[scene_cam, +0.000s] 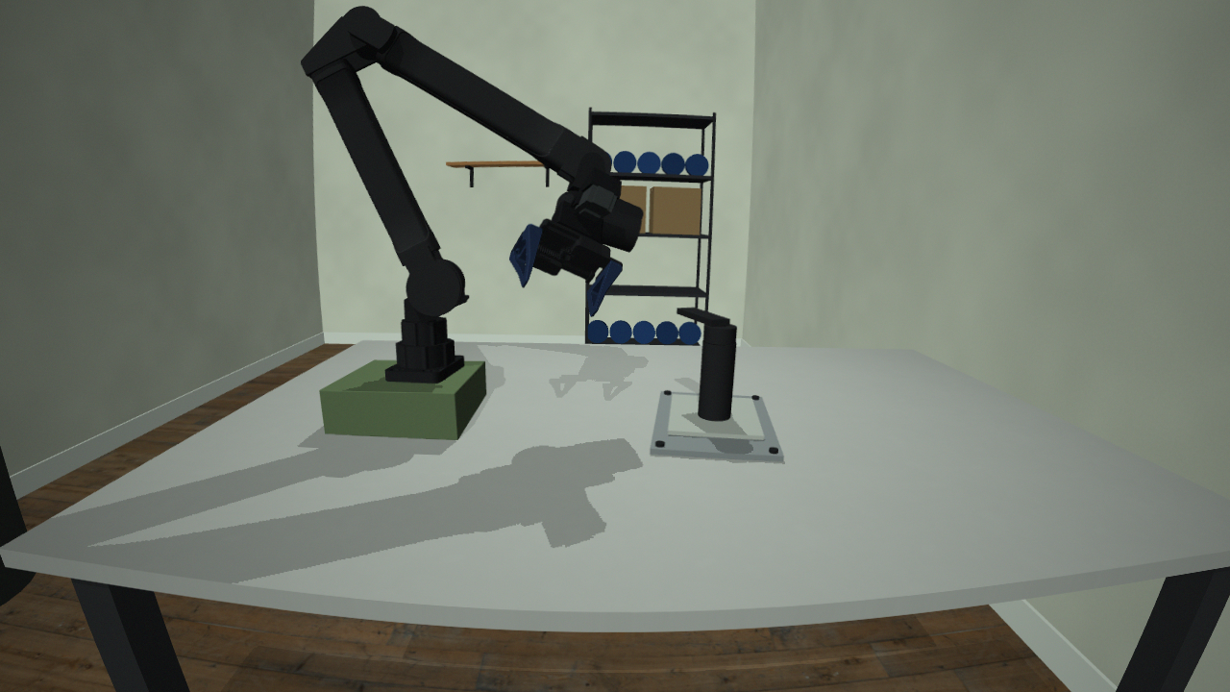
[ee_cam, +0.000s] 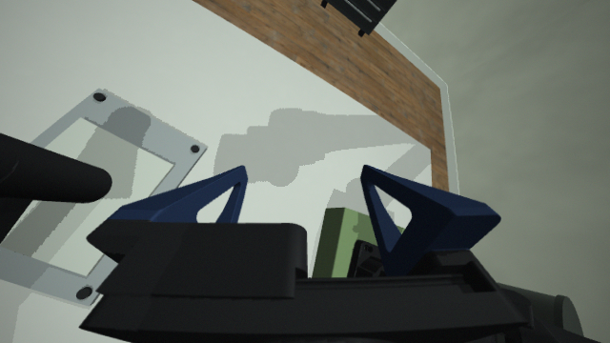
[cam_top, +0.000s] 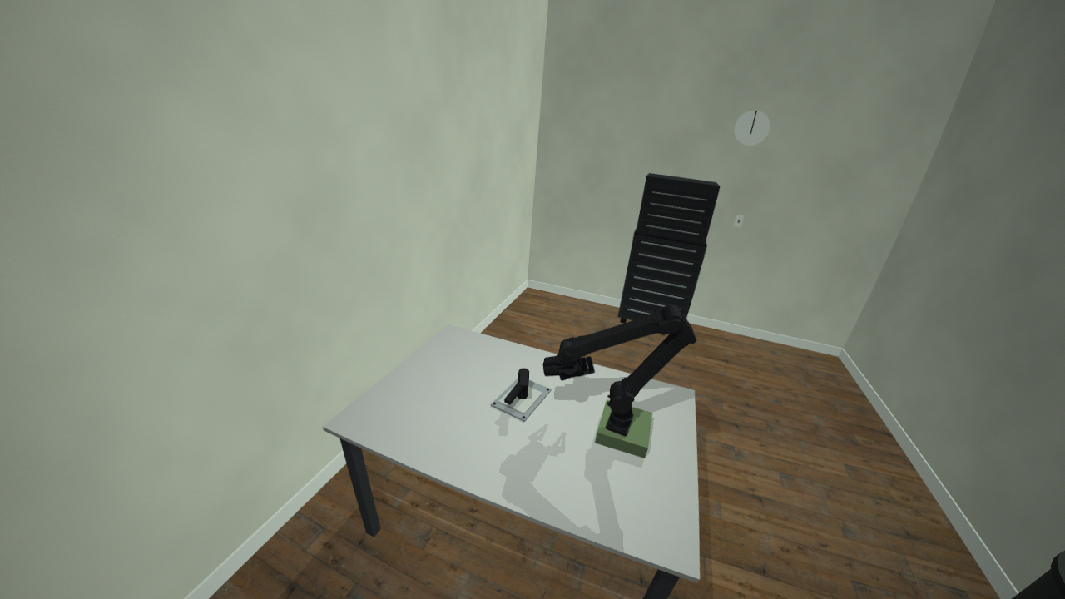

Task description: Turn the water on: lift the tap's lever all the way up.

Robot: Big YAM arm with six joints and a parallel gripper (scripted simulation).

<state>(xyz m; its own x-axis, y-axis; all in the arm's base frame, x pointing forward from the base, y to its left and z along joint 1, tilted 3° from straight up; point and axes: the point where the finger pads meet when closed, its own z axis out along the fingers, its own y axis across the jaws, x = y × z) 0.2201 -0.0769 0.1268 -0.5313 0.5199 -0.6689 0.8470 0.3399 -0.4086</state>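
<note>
on the pale grey surface [scene_cam: 902,481]: black arm [scene_cam: 481,98] rising from a green block [scene_cam: 395,411], bent over at the elbow. further right, near the middle, black upright tap [scene_cam: 716,379] on a bolted grey plate [scene_cam: 667,430], flat lever [scene_cam: 703,315] lying level on top. above and beside the lever, apart from it, tool [scene_cam: 563,275] with blue fingers spread wide, gripping nothing. no writing, brand or label legible anywhere.

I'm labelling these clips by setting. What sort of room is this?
Probably a small lab or workshop test room: a robot arm on a grey table, a tap bolted to a plate, and a storage rack behind.
</note>
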